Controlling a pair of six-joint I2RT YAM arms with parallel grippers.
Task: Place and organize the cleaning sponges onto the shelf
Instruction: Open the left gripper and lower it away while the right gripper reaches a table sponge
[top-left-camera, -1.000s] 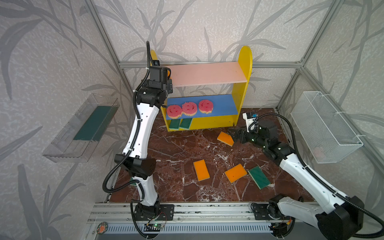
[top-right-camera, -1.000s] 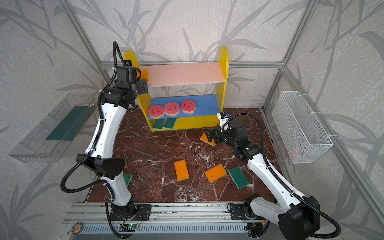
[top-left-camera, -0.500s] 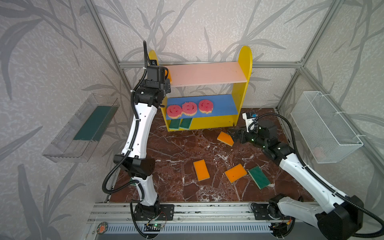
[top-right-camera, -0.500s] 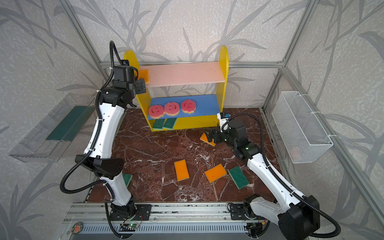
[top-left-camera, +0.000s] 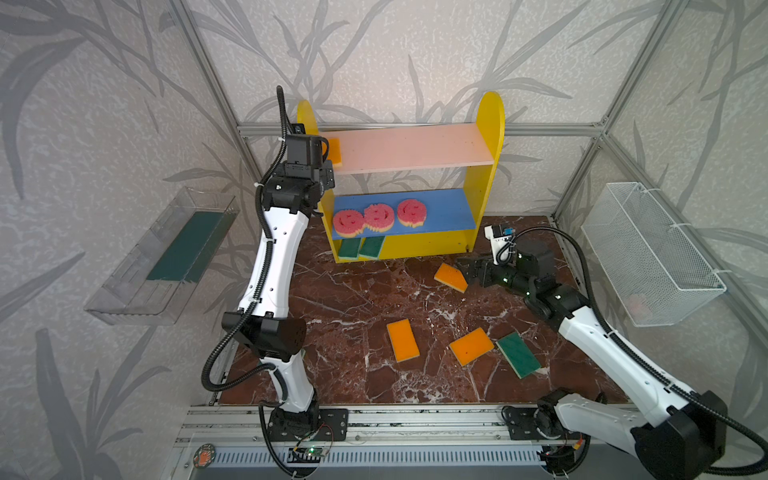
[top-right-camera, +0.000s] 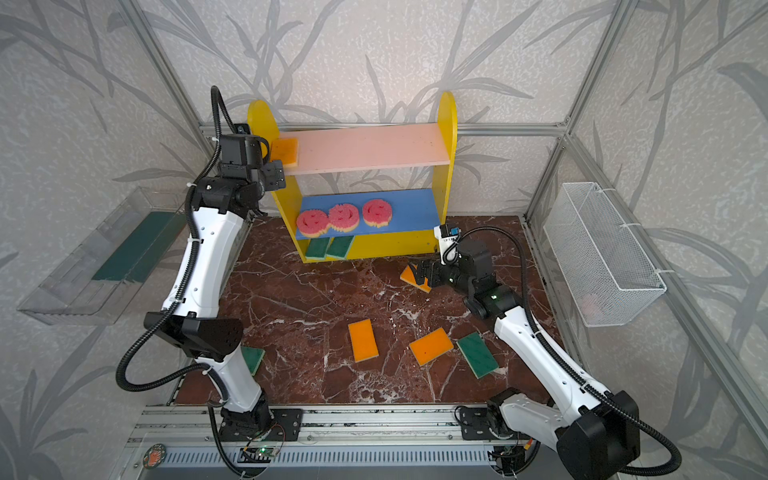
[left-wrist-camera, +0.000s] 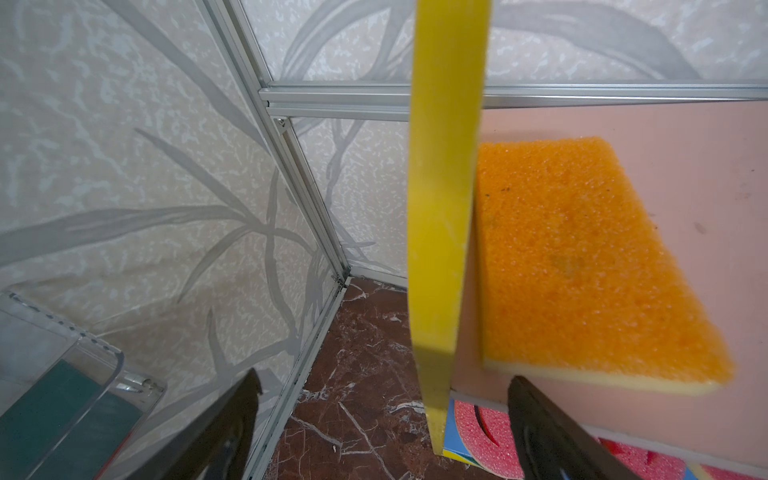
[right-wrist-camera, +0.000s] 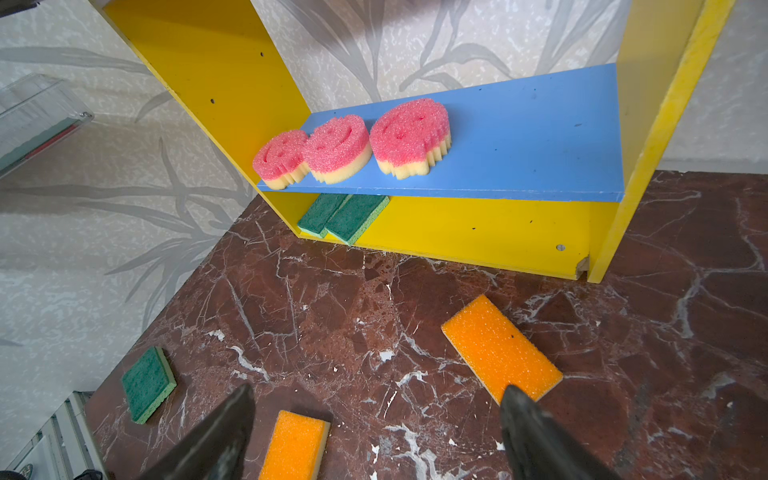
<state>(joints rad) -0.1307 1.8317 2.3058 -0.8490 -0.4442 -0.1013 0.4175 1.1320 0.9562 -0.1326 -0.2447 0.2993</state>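
Note:
The shelf (top-left-camera: 486, 174) (top-right-camera: 442, 166) stands at the back. One orange sponge (top-left-camera: 335, 152) (top-right-camera: 284, 152) (left-wrist-camera: 582, 257) lies at the left end of its pink upper board. Three pink smiley sponges (top-left-camera: 376, 216) (right-wrist-camera: 353, 145) sit on the blue board, and two green ones (top-left-camera: 360, 247) (right-wrist-camera: 345, 216) on the yellow base. My left gripper (top-right-camera: 274, 176) (left-wrist-camera: 384, 378) hangs open and empty just off the shelf's left side panel. On the floor lie three orange sponges (top-left-camera: 451, 277) (top-left-camera: 402, 346) (top-left-camera: 471, 346) and two green ones (top-left-camera: 518, 354) (top-right-camera: 252, 359). My right gripper (top-left-camera: 467, 268) (right-wrist-camera: 377, 390) is open and empty, held well above the floor in front of the shelf's right end.
A clear plastic tray (top-left-camera: 124, 299) holding a dark green strip (top-left-camera: 183, 249) hangs on the left wall. A white wire mesh basket (top-left-camera: 648, 253) hangs on the right wall. Aluminium frame posts run along the walls, and a rail (top-left-camera: 374, 424) carries both arm bases at the front.
My left gripper has drawn a little to the left, away from the shelf's upper board, where the orange sponge stays. The right arm has barely moved.

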